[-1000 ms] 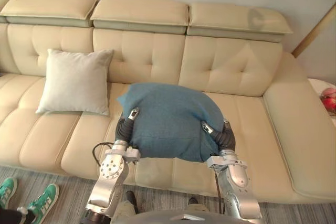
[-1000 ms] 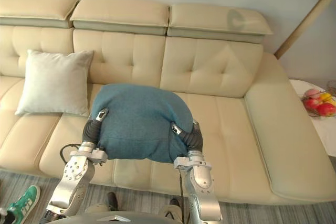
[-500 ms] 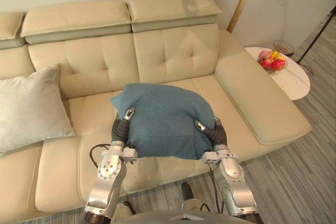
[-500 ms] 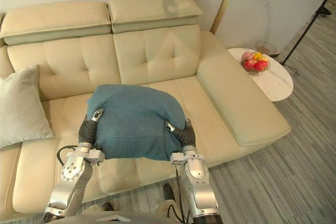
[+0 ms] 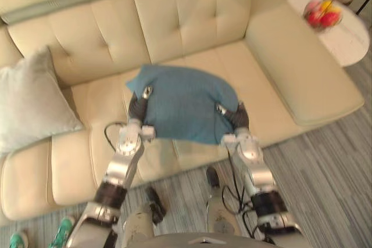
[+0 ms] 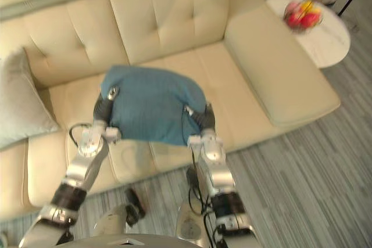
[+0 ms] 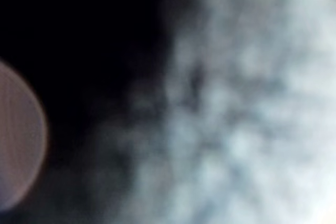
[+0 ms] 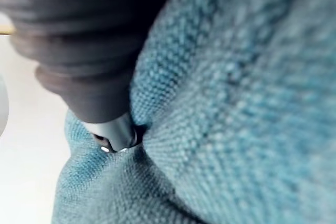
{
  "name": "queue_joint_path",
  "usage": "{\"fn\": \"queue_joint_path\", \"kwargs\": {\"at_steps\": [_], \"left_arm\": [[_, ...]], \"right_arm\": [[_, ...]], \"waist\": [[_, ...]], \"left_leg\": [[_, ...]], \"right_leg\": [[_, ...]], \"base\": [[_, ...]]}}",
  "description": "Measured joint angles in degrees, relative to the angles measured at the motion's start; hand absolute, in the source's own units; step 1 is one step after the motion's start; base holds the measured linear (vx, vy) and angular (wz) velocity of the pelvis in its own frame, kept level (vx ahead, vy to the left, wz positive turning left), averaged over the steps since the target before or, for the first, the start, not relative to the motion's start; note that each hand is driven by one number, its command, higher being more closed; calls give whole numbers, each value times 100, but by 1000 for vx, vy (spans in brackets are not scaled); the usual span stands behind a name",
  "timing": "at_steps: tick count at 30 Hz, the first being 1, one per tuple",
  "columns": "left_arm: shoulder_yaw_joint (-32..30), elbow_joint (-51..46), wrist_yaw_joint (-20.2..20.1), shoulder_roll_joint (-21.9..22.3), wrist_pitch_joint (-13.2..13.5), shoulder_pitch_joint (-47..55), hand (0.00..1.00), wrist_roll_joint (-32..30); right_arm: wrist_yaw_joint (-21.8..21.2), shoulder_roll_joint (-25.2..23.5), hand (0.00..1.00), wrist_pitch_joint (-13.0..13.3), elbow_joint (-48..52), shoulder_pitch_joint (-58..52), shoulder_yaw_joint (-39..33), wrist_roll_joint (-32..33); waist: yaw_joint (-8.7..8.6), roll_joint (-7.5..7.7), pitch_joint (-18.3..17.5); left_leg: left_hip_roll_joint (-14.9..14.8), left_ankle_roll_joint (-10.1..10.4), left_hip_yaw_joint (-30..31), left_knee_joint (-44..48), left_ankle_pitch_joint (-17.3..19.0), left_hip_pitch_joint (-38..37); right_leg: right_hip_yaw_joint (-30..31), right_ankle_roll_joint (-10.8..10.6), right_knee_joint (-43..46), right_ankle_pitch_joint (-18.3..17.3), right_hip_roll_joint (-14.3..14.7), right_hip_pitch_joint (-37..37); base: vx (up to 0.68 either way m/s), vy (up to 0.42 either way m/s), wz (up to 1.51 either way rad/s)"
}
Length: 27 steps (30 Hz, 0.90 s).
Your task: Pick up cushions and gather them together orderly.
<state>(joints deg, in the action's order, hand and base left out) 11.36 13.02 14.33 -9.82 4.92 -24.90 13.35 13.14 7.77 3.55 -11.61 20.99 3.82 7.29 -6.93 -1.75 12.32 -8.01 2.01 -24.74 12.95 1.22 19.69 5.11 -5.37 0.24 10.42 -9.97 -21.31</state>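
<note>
Left hand [image 5: 138, 108] and right hand [image 5: 237, 117] are pinching the blue cushion [image 5: 183, 105] at 2 sides; the grey cushion [image 5: 29, 103] is lying leftward, well apart.

Left hand [image 5: 138, 107] & right hand [image 5: 238, 117]: in plain view at the sides of the blue cushion [image 5: 186, 105], dark covers and silver tips showing, pinching the fabric. Cushion underside hidden. Left wrist view is all blur: dark patch + pale mottled patch, can't ID. Pale grey cushion [image 5: 26, 105] cut by left edge. Sofa [image 5: 192, 21] cut at top & left. Round white desk [image 5: 351, 39] cut at right edge. Fruit bowl [image 5: 324, 14] on it smeared, fruit types unclear. Green shoes [image 5: 61, 232] btm left, partly cut off.
</note>
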Motion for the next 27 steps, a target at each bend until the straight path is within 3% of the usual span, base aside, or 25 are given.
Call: {"fn": "queue_joint_path", "kwargs": {"at_steps": [5, 6, 9, 14, 15, 18, 22, 27], "left_arm": [[4, 1011, 297, -547, 1, -2120, 100, 6], [5, 1356, 367, -695, 1, -2827, 100, 7], [-30, 1612, 552, -756, 24, -3847, 100, 3], [-264, 2138, 953, -733, 99, -5303, 100, -57], [-276, 2221, 1071, -747, 104, -5662, 0, -119], [-379, 2303, 1273, -746, 182, -6418, 0, -356], [-501, 2294, 1454, -683, 192, -6531, 0, -478], [-797, 2280, 1771, -468, 8, -6533, 0, -473]], "right_arm": [[689, 75, 100, -32, -526, 1977, -354, -260], [864, 197, 100, -38, -874, 2771, -507, -366], [1138, 425, 100, -43, -1199, 3958, -761, -553], [1745, 545, 100, -46, -1878, 5743, -1188, -750], [1905, 629, 0, -50, -1903, 6104, -1204, -783], [2374, 772, 0, -56, -1847, 6927, -1310, -1048], [2872, 612, 0, -232, -1829, 7110, -1374, -1204], [3112, 593, 0, -354, -1819, 7120, -1389, -938]], "waist": [[4, -19, 611], [17, -28, 722], [37, -85, 967], [72, -206, 1089], [100, -252, 1113], [289, -410, 1194], [432, -420, 1200], [595, -420, 1200]], "left_leg": [[66, -9, 155, -860, -764, 178], [105, -10, 199, -1155, -1015, 261], [140, -24, 302, -1660, -1399, 358], [196, -64, 610, -1743, -1593, 859], [221, -40, 677, -1744, -1648, 1063], [267, -40, 798, -1745, -1763, 1636], [288, 241, 912, -1743, -1970, 1921], [243, 253, 915, -1744, -1986, 2147]], "right_leg": [[-277, -63, -110, 255, 70, -359], [-325, -63, -113, 313, 86, -533], [-456, -65, -120, 402, 128, -754], [-642, -89, -111, 442, 78, -1167], [-698, -93, -92, 452, 48, -1347], [-761, -118, -16, 502, -9, -1892], [-889, -86, 348, 372, -82, -2279], [-995, -61, 930, 59, -100, -2686]], "base": [[-99, -77, 21], [-97, -49, 19], [-100, -50, 19], [-71, -26, 21], [-73, -4, 26], [-86, 59, 22], [-23, 70, 16], [-13, 46, 12]]}}
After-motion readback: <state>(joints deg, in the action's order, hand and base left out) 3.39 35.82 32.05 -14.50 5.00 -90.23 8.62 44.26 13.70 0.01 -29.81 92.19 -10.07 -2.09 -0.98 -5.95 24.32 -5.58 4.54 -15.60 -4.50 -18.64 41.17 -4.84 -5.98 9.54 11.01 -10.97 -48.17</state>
